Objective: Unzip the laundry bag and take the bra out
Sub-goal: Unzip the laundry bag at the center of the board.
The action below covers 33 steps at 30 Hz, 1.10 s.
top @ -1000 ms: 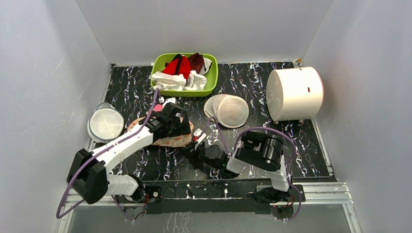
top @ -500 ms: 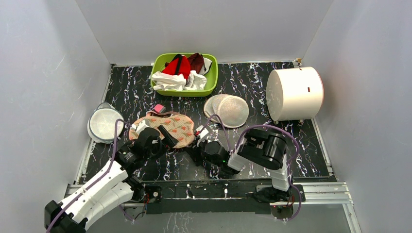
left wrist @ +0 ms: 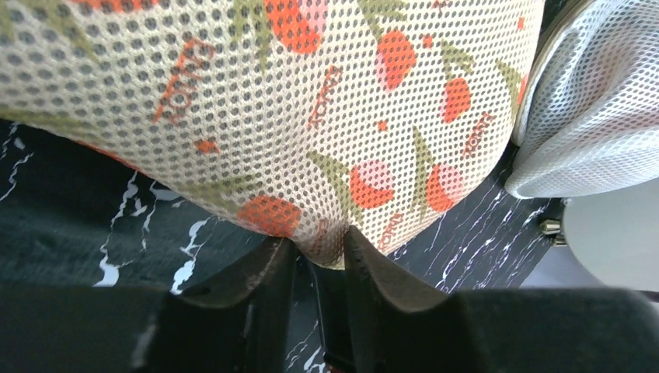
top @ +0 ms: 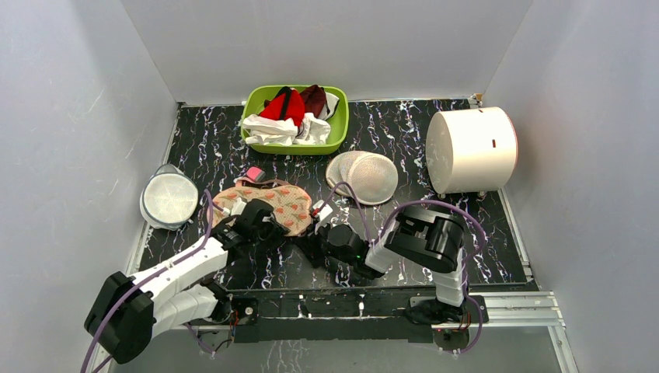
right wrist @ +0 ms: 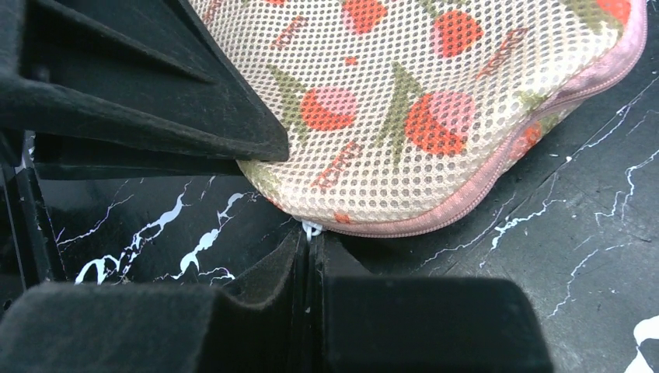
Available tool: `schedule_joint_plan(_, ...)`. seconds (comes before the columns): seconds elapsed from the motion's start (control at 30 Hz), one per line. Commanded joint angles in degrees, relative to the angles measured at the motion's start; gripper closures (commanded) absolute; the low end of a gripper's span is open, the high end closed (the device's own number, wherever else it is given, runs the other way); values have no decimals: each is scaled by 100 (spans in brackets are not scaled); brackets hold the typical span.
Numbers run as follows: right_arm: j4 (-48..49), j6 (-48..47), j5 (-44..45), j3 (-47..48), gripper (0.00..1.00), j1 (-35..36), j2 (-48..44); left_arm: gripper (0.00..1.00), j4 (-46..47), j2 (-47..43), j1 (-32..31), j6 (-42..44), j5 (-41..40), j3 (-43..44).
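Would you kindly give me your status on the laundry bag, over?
Left gripper pinching laundry bag edge. Right gripper shut on zipper pull. Bag zipped, bra unseen. Nothing blocking zipper.

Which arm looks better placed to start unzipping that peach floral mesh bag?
Right: the right gripper is shut on the white zipper pull of the peach floral mesh laundry bag; the left gripper pinches its fabric edge.

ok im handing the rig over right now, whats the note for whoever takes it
Left gripper: shut on a fold at the near edge of the peach floral mesh laundry bag.
Right gripper: shut on the small white zipper pull at the bag's pink edging.
The bag lies on the black marbled table; the zipper looks closed, and the bra is not visible.
Done: both grips set.
To do: run the zipper open, take the bra out.
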Motion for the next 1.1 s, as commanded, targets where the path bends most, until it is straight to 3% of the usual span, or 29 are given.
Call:
schedule_joint_plan(0.0, 173, 43, -27, 105, 100, -11, -292, 79, 549, 72, 73, -120, 52, -184)
schedule_joint_plan(0.17, -204, -67, 132, 100, 100, -11, -378, 100, 145, -147, 152, -68, -172, -245)
schedule_joint_plan(0.37, -1010, -144, 329, 129, 100, -233, -535, 100, -38, -427, 224, 355, -101, -389)
schedule_joint_plan(0.53, -1474, -260, 69, -43, 100, -645, -906, 100, -11, -402, 257, 1223, 47, -418)
schedule_joint_plan(0.93, -1999, -608, -1407, -704, 100, -925, -1835, 100, 959, 691, 223, 3453, 1510, -80)
schedule_joint_plan(1.07, -1962, -346, -1625, -985, 100, -917, -2117, 100, 459, 1189, 193, 4207, 1394, 466)
